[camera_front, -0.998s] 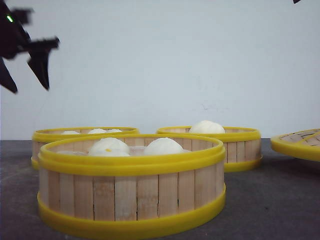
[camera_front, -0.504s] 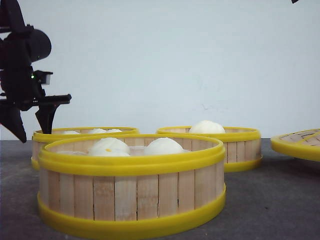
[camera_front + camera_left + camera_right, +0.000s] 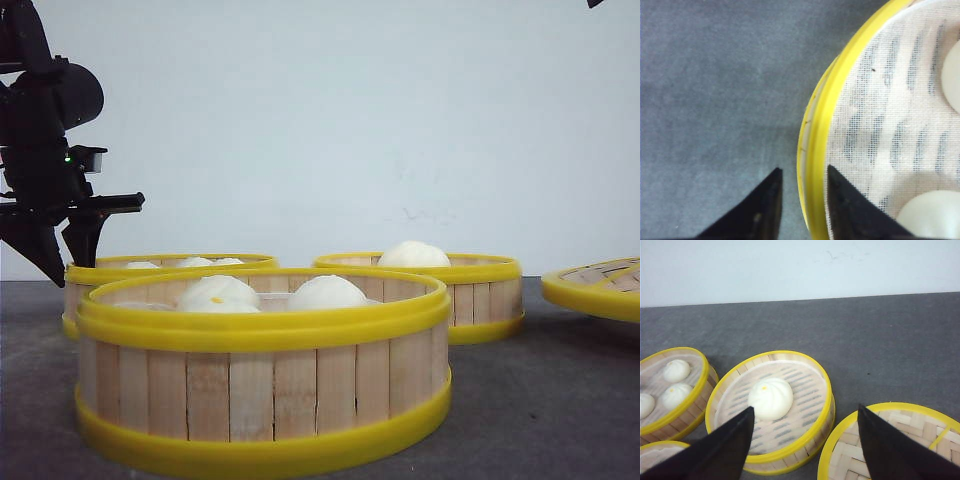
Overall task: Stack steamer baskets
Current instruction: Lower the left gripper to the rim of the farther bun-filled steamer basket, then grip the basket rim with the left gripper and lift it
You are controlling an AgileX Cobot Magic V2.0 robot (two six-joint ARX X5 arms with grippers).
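Right gripper [image 3: 805, 450] fingers spread wide, empty, above grey table [image 3: 880, 340]. Middle steamer basket [image 3: 771, 410] held one white bun [image 3: 770, 398] on cloth liner. Second steamer basket [image 3: 672, 390] beside it, three buns. Third basket's rim [image 3: 657, 447] showed at corner. Woven lid [image 3: 890, 442] lay just beside middle basket. White wall [image 3: 800, 267] behind.

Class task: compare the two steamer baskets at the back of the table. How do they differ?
The back-left steamer basket holds three small buns; the back-right steamer basket holds one larger bun. The left gripper straddles the back-left basket's rim; no gripper touches the back-right one. Both have pale bamboo slats and yellow rims.
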